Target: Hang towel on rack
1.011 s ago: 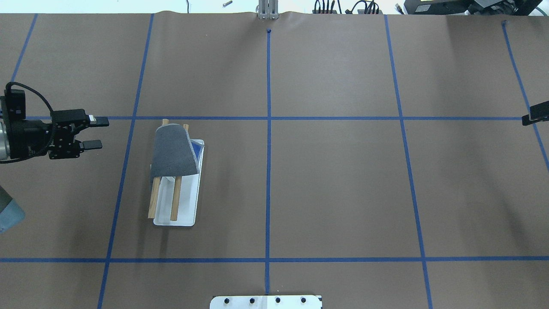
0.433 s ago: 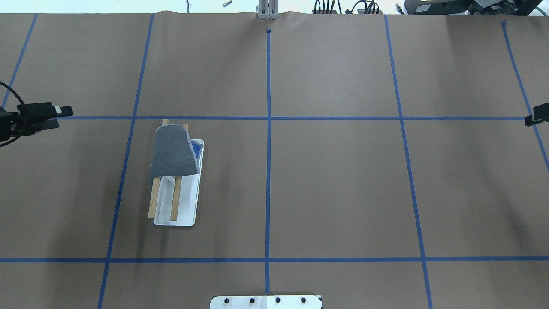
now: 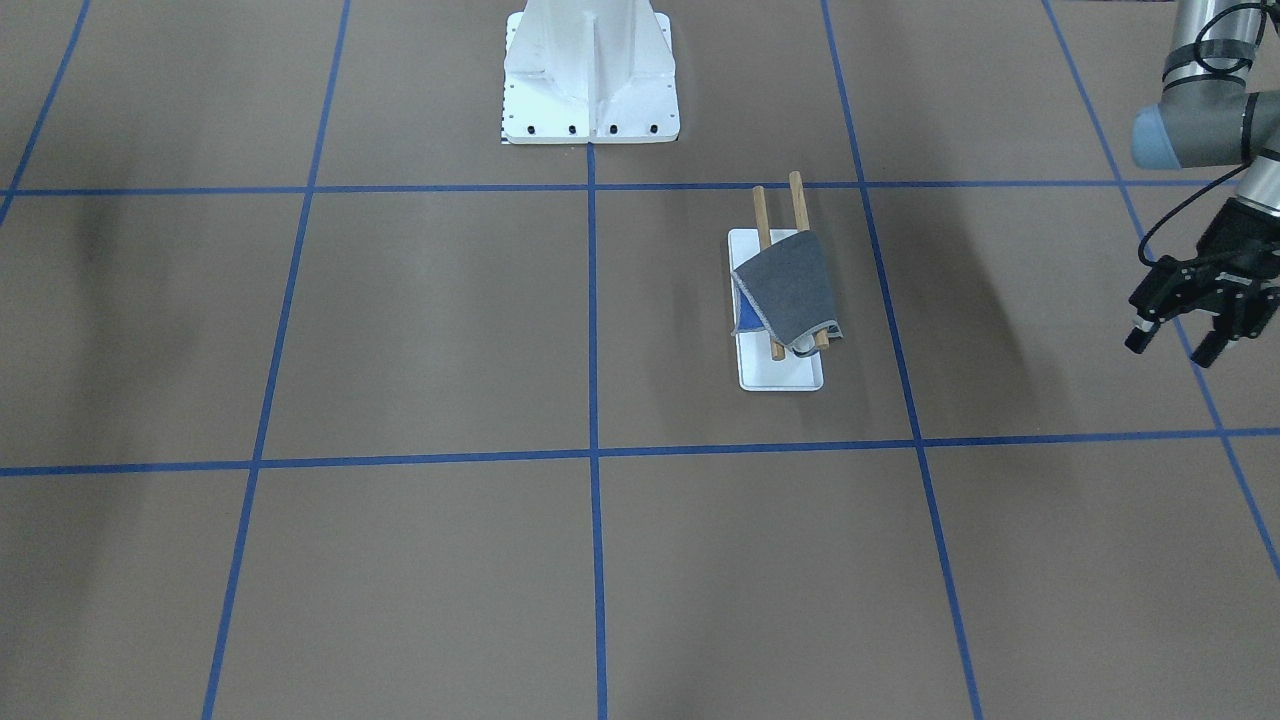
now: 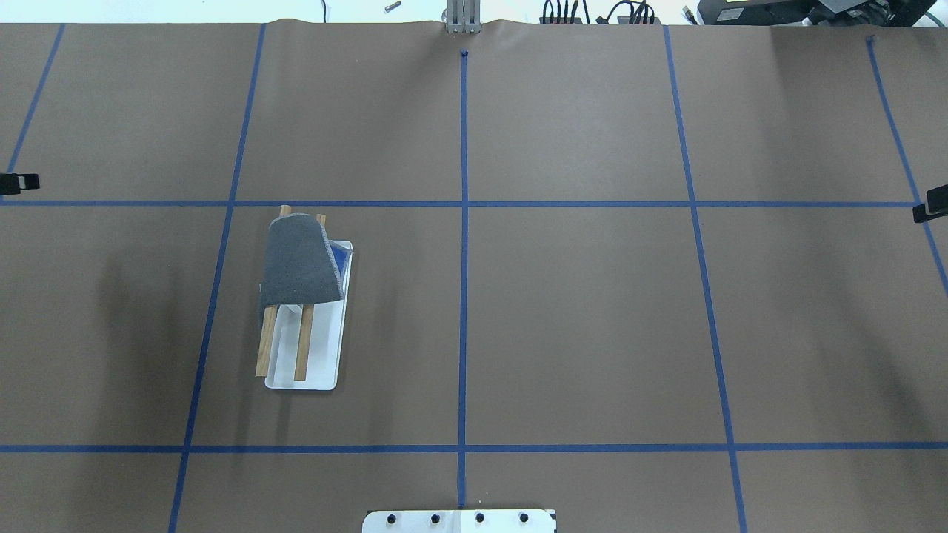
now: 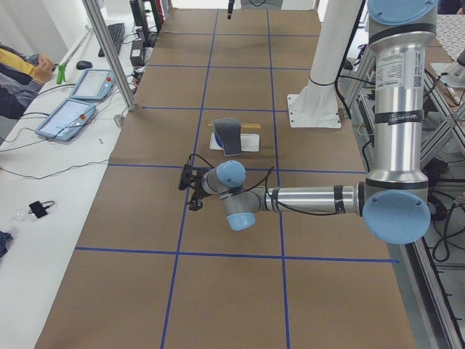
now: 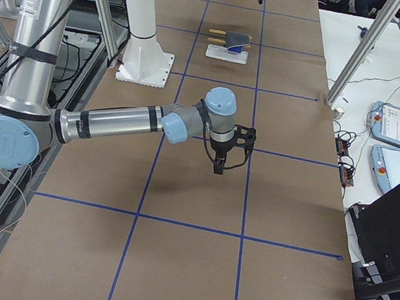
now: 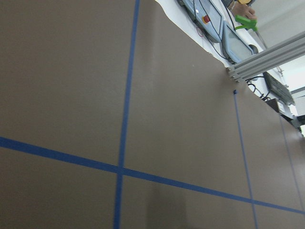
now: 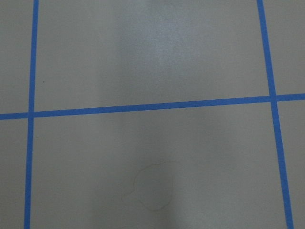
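The towel [image 4: 299, 260], grey face up with a blue corner showing, hangs draped over the two wooden rods at the far end of the rack [image 4: 321, 361]; the front view shows the towel [image 3: 789, 285] on the same rack [image 3: 782, 374]. My left gripper [image 3: 1168, 349] is open and empty, hovering well off to the rack's left; only its fingertip [image 4: 20, 180] shows at the overhead view's edge. Just a sliver of my right gripper [image 4: 932, 211] shows at the far right edge, but it is open.
A white bolted pedestal [image 3: 590, 72] stands at the robot's side of the table. Blue tape lines grid the brown table cover. Tablets [image 5: 75, 110] and a person's arm [image 5: 22, 73] are at a side bench beyond an aluminium post [image 5: 109, 51].
My left gripper has drawn back leftward from the rack, nearly out of the overhead view. The right gripper tip has edged slightly to the right. The towel and rack have not moved.
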`<state>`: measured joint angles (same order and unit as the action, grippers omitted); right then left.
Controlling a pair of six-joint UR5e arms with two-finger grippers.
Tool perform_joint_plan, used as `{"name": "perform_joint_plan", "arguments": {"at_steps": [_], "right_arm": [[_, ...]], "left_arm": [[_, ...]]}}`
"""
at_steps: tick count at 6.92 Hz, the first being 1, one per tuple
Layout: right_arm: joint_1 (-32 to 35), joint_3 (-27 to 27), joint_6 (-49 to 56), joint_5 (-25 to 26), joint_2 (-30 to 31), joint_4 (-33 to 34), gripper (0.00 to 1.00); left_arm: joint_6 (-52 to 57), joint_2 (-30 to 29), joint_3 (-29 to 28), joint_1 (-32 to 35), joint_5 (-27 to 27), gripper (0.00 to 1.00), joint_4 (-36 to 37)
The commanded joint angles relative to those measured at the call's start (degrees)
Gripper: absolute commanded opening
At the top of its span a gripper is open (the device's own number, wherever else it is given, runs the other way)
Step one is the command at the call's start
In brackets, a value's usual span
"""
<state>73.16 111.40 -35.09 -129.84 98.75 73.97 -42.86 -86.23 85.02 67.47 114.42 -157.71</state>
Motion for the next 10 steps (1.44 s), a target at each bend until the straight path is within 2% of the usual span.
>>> {"name": "perform_joint_plan", "arguments": {"at_steps": [1,3,4,5,6,7,8,10], "right_arm": [[1.2,-2.1,3.8,-0.1,0.0,0.1,1.00],[3.3,-5.5,9.1,-1.3,0.2,0.1,1.00],[4.6,-7.1,12.4,-1.6,0.1,0.1,1.00],[5.6,-8.7,14.7,-1.7,0.1,0.1,1.00],[6.8,-11.4,17.9,-3.4,0.1,0.1,1.00],[8.3,-12.5,19.1,-6.6,0.2,0.1,1.00],[8.7,-11.3,19.1,-7.3,-0.5,2.5,1.00],[7.4,-9.2,19.2,-6.7,-5.4,12.4,1.00]], "left_arm": [[27.7,-0.5,0.8,9.0,0.0,0.98,16.8],[34.0,-1.7,7.3,12.6,8.5,0.98,41.3],[35.9,-3.3,10.4,12.8,10.6,0.98,52.3],[40.3,-3.8,12.1,12.8,11.1,0.98,59.7],[44.3,-3.7,12.1,13.0,14.0,0.98,63.5],[44.4,-3.1,11.8,13.0,17.0,0.98,63.8],[44.4,-2.9,11.5,13.0,17.2,0.98,63.9],[41.7,-3.8,10.3,13.0,21.9,0.98,64.0]]}}
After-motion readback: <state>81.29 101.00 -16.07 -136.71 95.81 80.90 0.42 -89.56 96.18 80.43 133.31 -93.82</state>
